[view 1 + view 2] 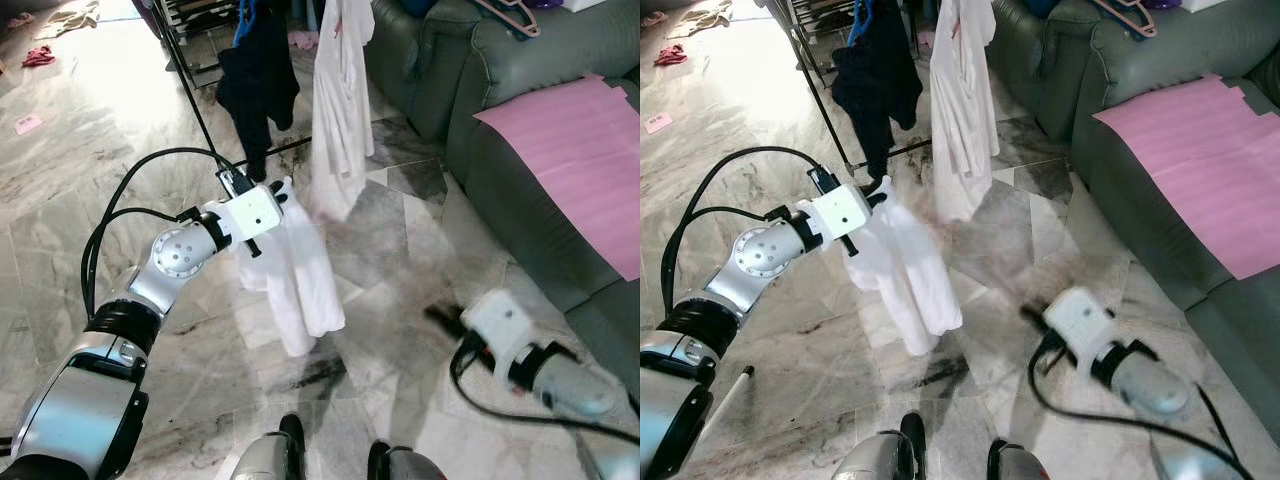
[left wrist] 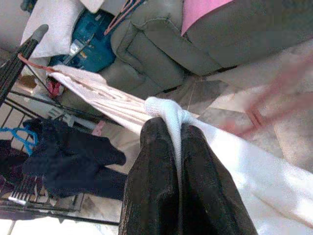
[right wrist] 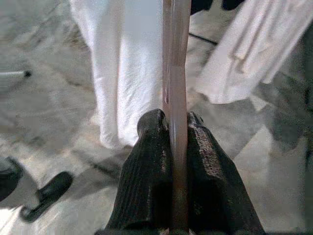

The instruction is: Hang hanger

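Observation:
My left gripper (image 1: 278, 192) is raised over the floor in front of the rack and is shut on the top of a white garment (image 1: 300, 280), which hangs below it. In the left wrist view the cloth is pinched between the fingers (image 2: 161, 161). Lower on the right, my blurred right gripper (image 1: 445, 320) is shut on a thin pink hanger (image 3: 175, 58). That hanger runs straight out from between the fingertips (image 3: 152, 128) toward the white garment (image 3: 122, 63). A pink blur of the hanger (image 2: 274, 98) also crosses the left wrist view.
A black drying rack (image 1: 200, 110) stands ahead with a dark garment (image 1: 258, 85) and a white shirt (image 1: 340, 100) hanging on it. A grey-green sofa (image 1: 520, 190) with a pink sheet (image 1: 580, 150) fills the right side. Clothes (image 1: 40, 55) lie on the marble floor far left.

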Controlling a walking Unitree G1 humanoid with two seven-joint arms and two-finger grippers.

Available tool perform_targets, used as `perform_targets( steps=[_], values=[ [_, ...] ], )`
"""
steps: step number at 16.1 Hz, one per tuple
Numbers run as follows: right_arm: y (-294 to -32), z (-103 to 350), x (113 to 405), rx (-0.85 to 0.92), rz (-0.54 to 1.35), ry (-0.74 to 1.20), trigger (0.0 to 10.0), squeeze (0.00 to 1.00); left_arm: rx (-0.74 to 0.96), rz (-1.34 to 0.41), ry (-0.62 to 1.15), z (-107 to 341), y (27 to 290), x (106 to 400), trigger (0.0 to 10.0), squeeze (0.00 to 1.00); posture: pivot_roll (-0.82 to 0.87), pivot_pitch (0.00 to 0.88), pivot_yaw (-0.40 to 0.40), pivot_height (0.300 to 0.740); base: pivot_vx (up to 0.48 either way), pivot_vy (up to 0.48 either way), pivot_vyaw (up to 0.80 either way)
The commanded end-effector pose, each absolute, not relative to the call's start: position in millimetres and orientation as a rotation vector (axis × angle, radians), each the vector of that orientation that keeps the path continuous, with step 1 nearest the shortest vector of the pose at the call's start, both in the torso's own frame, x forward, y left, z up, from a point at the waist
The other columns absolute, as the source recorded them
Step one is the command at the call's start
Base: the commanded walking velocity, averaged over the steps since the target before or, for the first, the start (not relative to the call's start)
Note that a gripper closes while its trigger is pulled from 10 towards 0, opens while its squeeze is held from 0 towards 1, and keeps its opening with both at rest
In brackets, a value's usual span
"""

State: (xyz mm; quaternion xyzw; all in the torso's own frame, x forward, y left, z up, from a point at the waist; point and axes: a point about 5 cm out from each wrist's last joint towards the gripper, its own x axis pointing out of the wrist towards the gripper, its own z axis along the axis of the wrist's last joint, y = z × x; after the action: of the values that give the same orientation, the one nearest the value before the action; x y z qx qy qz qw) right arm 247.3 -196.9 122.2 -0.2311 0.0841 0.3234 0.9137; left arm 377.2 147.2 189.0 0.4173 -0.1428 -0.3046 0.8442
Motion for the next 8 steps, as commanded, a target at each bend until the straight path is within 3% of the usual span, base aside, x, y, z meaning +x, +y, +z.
perform_targets(
  steps=[1, 8],
  values=[
    [-193, 123, 243, -0.481, 0.711, 0.179, 10.0, 0.00, 0.921, -0.647, -0.312, 189, 152, 376, 10.0, 0.00, -0.02, 0.270, 0.096, 0.740, 0.000, 0.000, 0.00],
    [-186, 114, 219, -0.423, 0.928, 0.316, 10.0, 0.00, 1.157, -0.718, -0.381, 186, 160, 369, 10.0, 0.00, -0.02, 0.279, 0.107, 0.740, 0.000, 0.000, 0.00]
  ],
)
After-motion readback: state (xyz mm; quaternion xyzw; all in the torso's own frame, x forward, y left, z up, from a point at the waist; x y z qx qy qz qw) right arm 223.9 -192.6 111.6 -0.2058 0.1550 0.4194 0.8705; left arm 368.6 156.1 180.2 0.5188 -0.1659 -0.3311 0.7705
